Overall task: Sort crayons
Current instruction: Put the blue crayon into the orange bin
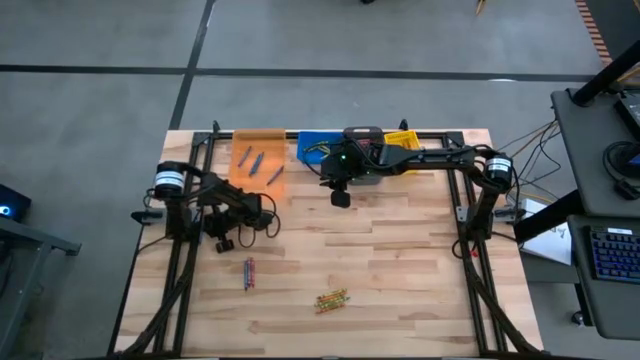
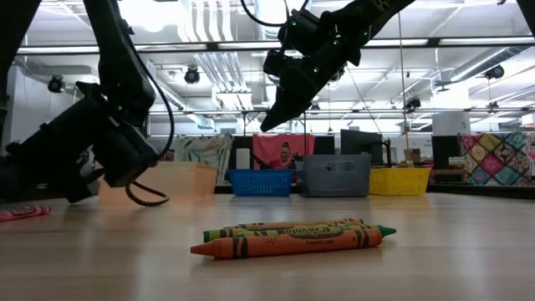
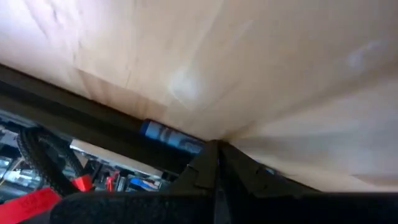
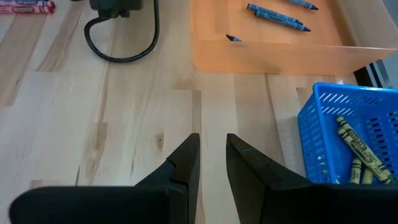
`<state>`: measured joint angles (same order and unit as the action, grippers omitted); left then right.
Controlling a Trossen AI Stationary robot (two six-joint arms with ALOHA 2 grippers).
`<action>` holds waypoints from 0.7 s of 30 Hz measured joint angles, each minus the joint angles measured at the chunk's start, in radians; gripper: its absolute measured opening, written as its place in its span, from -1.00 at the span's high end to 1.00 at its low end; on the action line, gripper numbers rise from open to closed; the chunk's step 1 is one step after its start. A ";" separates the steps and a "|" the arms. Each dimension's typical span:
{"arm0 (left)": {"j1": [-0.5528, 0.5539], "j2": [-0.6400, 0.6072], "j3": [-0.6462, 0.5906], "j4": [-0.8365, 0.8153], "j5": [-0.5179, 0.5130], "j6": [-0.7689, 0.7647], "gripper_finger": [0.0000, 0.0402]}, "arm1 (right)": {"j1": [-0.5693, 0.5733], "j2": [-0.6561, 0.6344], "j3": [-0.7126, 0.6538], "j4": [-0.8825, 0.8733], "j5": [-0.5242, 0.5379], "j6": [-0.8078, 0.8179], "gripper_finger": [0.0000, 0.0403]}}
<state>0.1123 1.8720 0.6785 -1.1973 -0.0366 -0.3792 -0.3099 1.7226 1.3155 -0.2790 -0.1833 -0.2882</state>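
Two red crayons [image 1: 249,272] lie on the table's near left, also in the low view [image 2: 21,213]. A bunch of orange and green crayons [image 1: 332,299] lies near the front edge, with an orange one [image 2: 284,243] foremost. Blue crayons [image 4: 277,17] lie in the orange bin [image 1: 262,160]. Green-yellow crayons [image 4: 354,146] lie in the blue bin [image 1: 318,146]. My left gripper [image 1: 222,243] is shut and empty [image 3: 216,155], low over the table's left side, farther back than the red crayons. My right gripper [image 1: 340,198] hangs high over the table in front of the bins, its fingers [image 4: 212,155] apart with nothing between them.
A grey bin [image 2: 337,176] and a yellow bin [image 1: 405,140] stand in the far row to the right of the blue one. A black cable [image 4: 118,46] loops from the left arm over the wood. Dark frame rails [image 1: 470,250] run along both table sides.
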 joint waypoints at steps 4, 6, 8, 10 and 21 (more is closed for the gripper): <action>-0.005 -0.053 0.061 0.011 0.039 0.020 1.00 | 0.000 0.000 0.000 0.000 0.000 0.000 0.66; -0.008 -0.090 0.100 0.019 0.040 0.019 1.00 | 0.000 0.000 0.000 0.000 0.000 0.000 0.66; -0.007 -0.137 0.125 0.018 0.039 0.016 1.00 | 0.000 0.000 0.000 0.000 0.000 0.000 0.66; -0.006 -0.171 0.132 -0.013 0.038 0.004 1.00 | 0.000 0.000 0.000 0.000 0.000 0.000 0.66; 0.010 -0.151 0.015 -0.068 0.036 -0.091 1.00 | 0.000 0.001 0.000 0.008 0.000 0.000 0.66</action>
<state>0.1226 1.7205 0.6935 -1.2650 -0.0010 -0.4701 -0.3099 1.7233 1.3151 -0.2714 -0.1829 -0.2878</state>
